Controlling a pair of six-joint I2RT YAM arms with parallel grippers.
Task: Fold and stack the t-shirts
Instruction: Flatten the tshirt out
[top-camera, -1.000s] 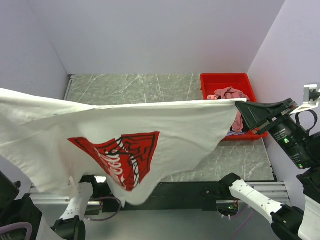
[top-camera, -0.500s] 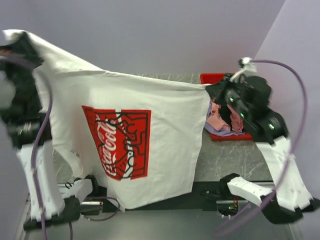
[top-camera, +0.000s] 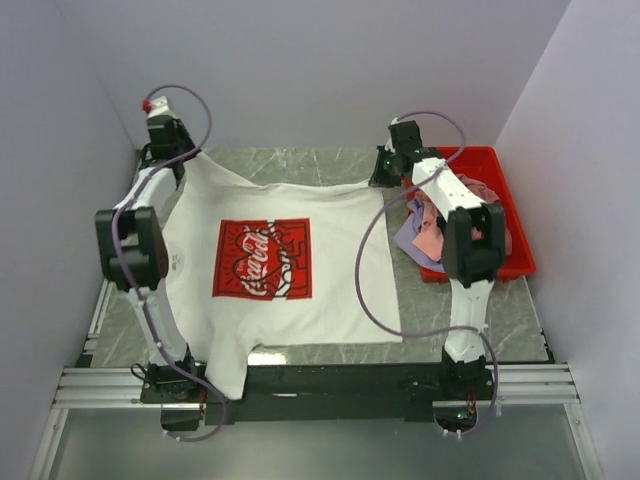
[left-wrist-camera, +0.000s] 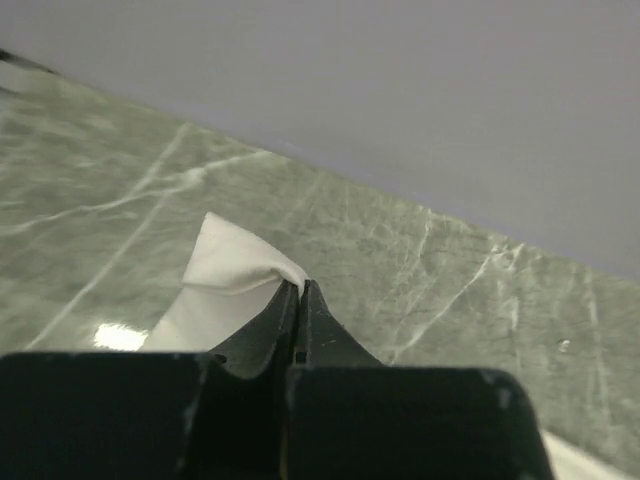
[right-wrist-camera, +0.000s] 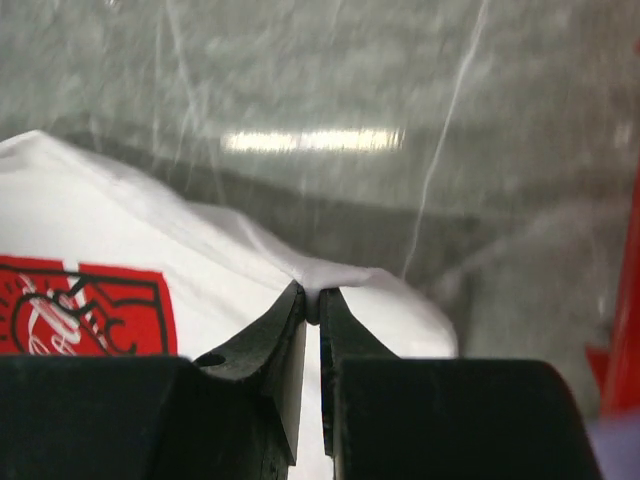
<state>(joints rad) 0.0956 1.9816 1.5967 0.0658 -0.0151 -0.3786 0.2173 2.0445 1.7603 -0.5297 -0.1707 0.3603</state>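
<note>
The white t-shirt (top-camera: 330, 270) with the red Coca-Cola print (top-camera: 262, 258) lies spread on the marble table, print up, its near sleeve hanging over the front edge. My left gripper (top-camera: 181, 157) is at the far left, shut on a corner of the shirt (left-wrist-camera: 235, 270). My right gripper (top-camera: 384, 176) is at the far right edge of the shirt, shut on a fold of it (right-wrist-camera: 340, 275). Pink (top-camera: 432, 228) and lavender (top-camera: 410, 232) t-shirts lie bunched in the red bin.
The red plastic bin (top-camera: 505, 215) stands at the right edge of the table (top-camera: 470, 310), close to my right arm. Walls close in at the back and on both sides. A metal rail runs along the front edge (top-camera: 330, 385).
Both arms have swung the shirt from hanging high in the air down and away, laying it flat on the table. Both grippers have kept their hold.
</note>
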